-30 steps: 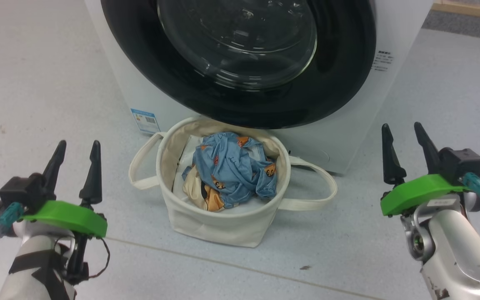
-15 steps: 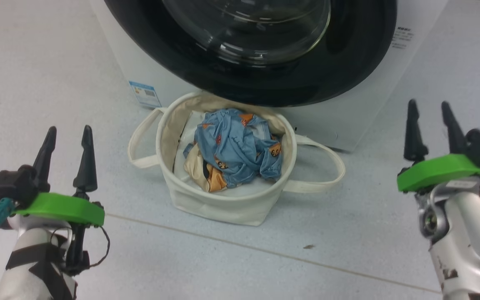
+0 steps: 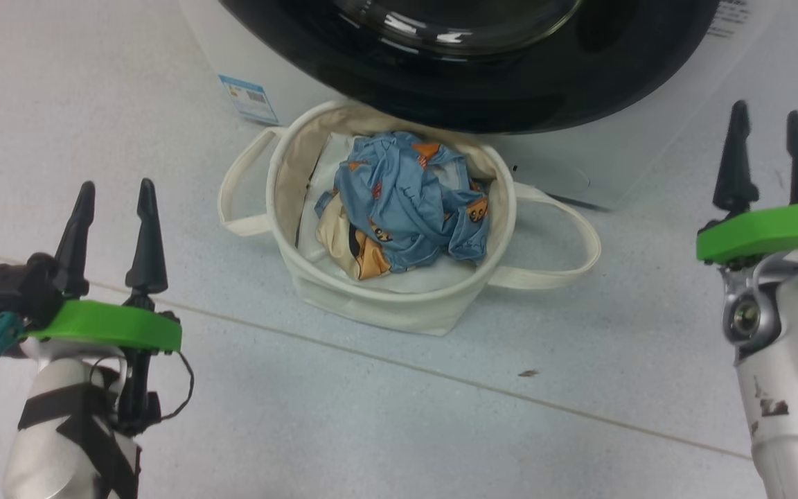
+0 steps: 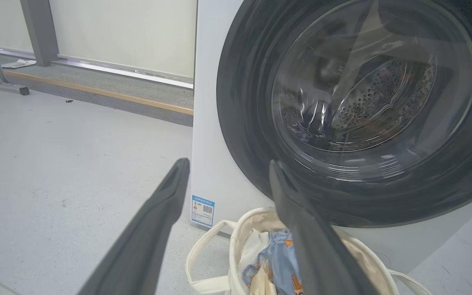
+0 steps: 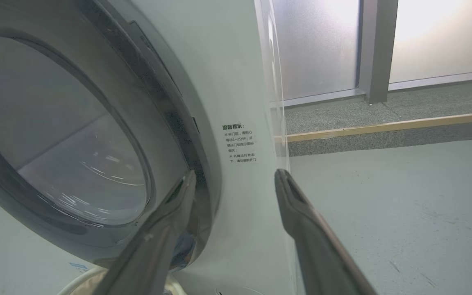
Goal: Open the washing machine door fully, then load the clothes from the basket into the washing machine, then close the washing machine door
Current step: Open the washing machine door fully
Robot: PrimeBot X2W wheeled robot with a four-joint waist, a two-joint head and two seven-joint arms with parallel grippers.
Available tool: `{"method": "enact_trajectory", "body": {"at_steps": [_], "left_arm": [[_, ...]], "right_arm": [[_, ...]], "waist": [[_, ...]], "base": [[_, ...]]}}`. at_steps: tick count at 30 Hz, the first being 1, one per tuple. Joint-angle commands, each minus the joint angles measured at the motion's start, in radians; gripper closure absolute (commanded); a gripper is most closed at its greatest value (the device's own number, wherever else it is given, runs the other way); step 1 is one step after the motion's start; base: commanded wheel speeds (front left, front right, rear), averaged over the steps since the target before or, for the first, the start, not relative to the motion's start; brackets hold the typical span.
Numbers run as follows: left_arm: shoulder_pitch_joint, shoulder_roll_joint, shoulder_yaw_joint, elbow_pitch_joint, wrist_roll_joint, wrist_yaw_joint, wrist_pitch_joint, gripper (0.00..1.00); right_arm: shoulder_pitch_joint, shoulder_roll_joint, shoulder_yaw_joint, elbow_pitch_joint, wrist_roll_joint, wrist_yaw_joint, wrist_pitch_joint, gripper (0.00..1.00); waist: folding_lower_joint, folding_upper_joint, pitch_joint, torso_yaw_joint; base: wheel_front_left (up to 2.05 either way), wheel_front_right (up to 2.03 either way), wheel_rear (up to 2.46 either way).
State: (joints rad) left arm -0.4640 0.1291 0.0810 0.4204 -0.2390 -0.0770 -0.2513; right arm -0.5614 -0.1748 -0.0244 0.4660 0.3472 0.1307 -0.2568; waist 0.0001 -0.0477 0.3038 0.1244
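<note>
Washing machine door [image 3: 510, 104] looks shut on the washing machine [image 4: 207, 123], so you've not started step one; clothes [image 3: 406, 201] sit bunched in the basket [image 3: 385, 308] on the floor just below it. Your left gripper [image 3: 116, 187] and right gripper [image 3: 767, 111] flank the basket, fingers spread, empty.

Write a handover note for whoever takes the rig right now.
Left gripper: open, empty, hovering left of the basket, clear of it.
Right gripper: open, empty, hovering right of the basket, by the front of the washing machine.
Washing machine door: looks shut, not opened yet.
Clothes: crumpled in the basket, which stands on the floor right below the door.
Done: nothing.
Left: open the door fully, load the clothes, close the door.
</note>
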Motion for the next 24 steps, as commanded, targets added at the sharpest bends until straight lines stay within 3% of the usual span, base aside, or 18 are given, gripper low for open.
{"method": "enact_trajectory", "body": {"at_steps": [1, 7, 12, 13, 14, 15, 17, 24], "left_arm": [[-0.035, 0.018, 0.04, -0.032, 0.008, -0.007, -0.01, 0.0], [-0.059, 0.002, 0.047, -0.032, 0.016, -0.019, -0.01, 0.0], [-0.074, -0.01, 0.054, -0.037, 0.024, -0.026, -0.01, 0.0], [-0.075, -0.012, 0.056, -0.036, 0.026, -0.028, -0.01, 0.0], [-0.076, -0.013, 0.058, -0.034, 0.028, -0.029, -0.01, 0.0], [-0.076, -0.014, 0.06, -0.033, 0.031, -0.03, -0.01, 0.0], [-0.076, -0.015, 0.063, -0.032, 0.032, -0.031, -0.01, 0.0], [-0.077, -0.023, 0.079, -0.028, 0.048, -0.037, -0.01, 0.0]], "right_arm": [[-0.039, -0.005, 0.008, -0.027, 0.035, 0.0, -0.005, 0.0], [-0.101, -0.018, -0.011, 0.0, 0.141, 0.0, -0.005, 0.0], [-0.16, -0.029, -0.039, 0.024, 0.293, 0.0, -0.005, 0.0], [-0.17, -0.034, -0.039, 0.03, 0.325, 0.0, -0.005, 0.12], [-0.18, -0.035, -0.037, 0.037, 0.369, 0.0, -0.005, 0.76], [-0.191, -0.036, -0.035, 0.044, 0.42, 0.0, -0.001, 1.0], [-0.202, -0.04, -0.033, 0.05, 0.471, 0.0, 0.011, 1.0], [-0.27, -0.074, -0.051, 0.063, 0.821, 0.0, 0.181, 1.0]], "waist": [[-0.0001, 0.0, 0.021, 0.007], [-0.0001, 0.0, 0.069, 0.018], [-0.0001, 0.0, 0.1, 0.033], [-0.0001, 0.0, 0.104, 0.035], [-0.0001, 0.0, 0.106, 0.037], [-0.0001, 0.0, 0.108, 0.038], [-0.0001, 0.0, 0.11, 0.04], [-0.0001, 0.0, 0.115, 0.046]], "base": [[0.0, 0.0, 0.0], [0.0, 0.0, 0.0], [0.0, 0.0, 0.0], [0.0, 0.0, 0.0], [0.0, 0.0, 0.0], [0.0, 0.0, 0.0], [0.0, 0.0, 0.0], [0.0, 0.0, 0.0]]}}
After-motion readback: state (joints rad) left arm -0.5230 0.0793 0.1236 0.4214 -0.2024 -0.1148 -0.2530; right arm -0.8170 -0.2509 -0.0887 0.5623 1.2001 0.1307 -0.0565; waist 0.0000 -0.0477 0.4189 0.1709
